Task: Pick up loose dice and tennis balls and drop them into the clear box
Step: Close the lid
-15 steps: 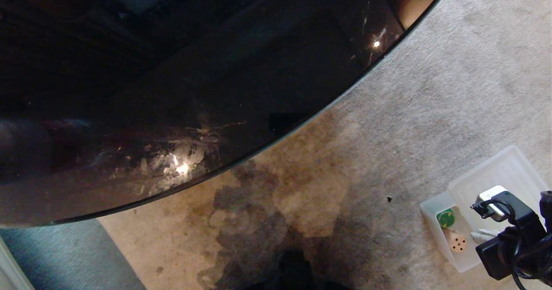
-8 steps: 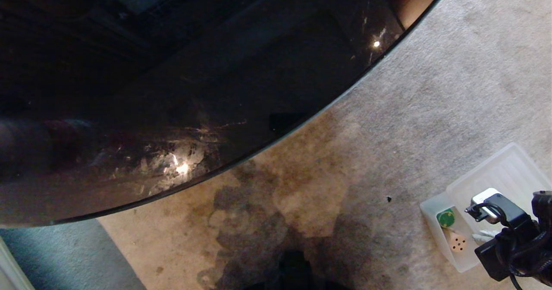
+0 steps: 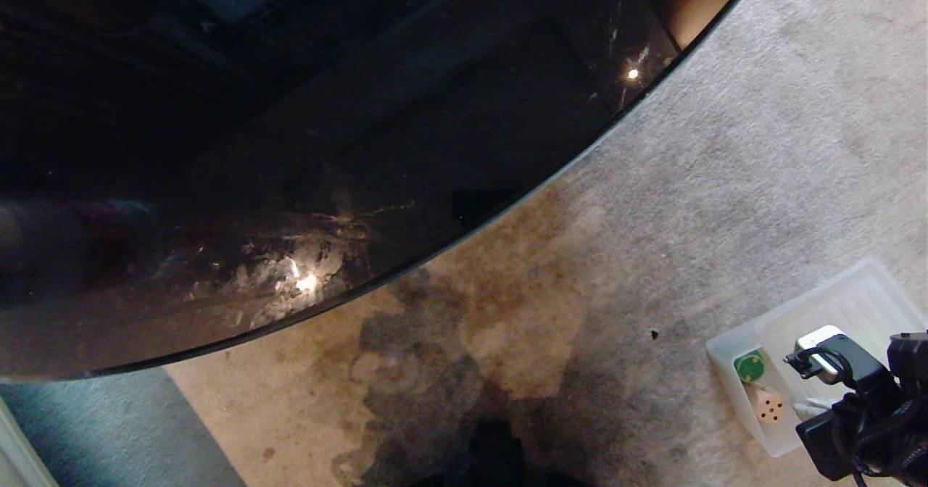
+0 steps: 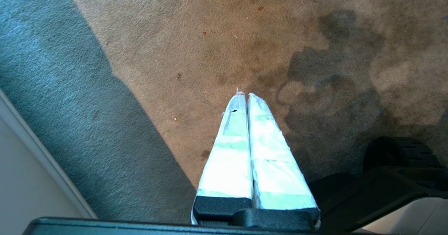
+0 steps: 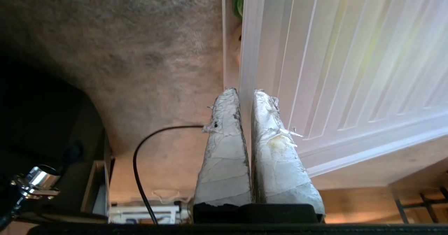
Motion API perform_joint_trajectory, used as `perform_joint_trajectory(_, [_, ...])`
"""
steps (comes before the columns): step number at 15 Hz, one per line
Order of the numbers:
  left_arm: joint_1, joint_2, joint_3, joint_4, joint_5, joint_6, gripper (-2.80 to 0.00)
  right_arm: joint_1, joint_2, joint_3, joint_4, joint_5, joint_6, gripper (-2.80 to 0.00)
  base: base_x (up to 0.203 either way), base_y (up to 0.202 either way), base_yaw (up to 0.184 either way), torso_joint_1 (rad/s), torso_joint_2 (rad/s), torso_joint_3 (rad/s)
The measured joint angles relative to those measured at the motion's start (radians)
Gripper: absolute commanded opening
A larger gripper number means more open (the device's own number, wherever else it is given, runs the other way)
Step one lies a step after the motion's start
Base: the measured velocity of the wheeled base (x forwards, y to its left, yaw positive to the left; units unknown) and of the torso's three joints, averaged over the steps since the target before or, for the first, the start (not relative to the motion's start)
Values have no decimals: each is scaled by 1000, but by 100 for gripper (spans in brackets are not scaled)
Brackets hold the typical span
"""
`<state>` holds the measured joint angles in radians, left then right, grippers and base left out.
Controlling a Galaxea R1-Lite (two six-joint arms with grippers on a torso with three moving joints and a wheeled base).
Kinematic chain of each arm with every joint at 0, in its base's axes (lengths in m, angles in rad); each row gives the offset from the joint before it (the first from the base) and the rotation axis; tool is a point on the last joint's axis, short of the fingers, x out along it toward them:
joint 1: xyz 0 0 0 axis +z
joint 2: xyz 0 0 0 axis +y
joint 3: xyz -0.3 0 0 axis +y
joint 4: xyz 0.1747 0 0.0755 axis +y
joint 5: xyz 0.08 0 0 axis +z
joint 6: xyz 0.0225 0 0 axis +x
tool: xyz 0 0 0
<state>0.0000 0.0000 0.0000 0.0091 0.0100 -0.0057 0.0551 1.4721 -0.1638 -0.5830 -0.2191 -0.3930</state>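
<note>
The right gripper (image 5: pixel 245 91) has its 2 taped fingers pinched on the long edge of the flat ribbed lid (image 5: pixel 350 53), 1 finger on each side of the rim, down at about 4 o'clock from where I stand, low over the carpet (image 3: pixel 652 182). Over the last second the lid has moved with it: its far corner lifted a touch, then dropped back and slid toward 5 o'clock, and the wrist went the same way. To my eye that is the lid being shifted, not a toy being carried, so no die or ball is on its way to the tub at this moment. The lid lies over most of the clear box (image 3: pixel 718 349), leaving only the end toward 9 o'clock uncovered. In that uncovered end sit 2 dice: the dark green die (image 3: pixel 749 366) and, just beside it toward 5 o'clock, the tan die (image 3: pixel 768 405) with its pips up. What lies under the lid I cannot make out. No tennis ball, red die or yellow die shows anywhere on the floor I can see. I would judge the opening needs clearing before anything more can be dropped in. The left gripper (image 4: pixel 244 95) hangs parked over bare carpet, fingers pressed together and holding nothing. A glossy dark round table (image 3: pixel 290 146) fills everything from 9 to 1 o'clock.
</note>
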Motion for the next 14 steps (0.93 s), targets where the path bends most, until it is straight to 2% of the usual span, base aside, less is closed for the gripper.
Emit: perform_joint_trajectory(14, [0,0,0,-1,0,1,-280,3,-18,13,-2,-5,29,-280,-5,0,0,0,0,0])
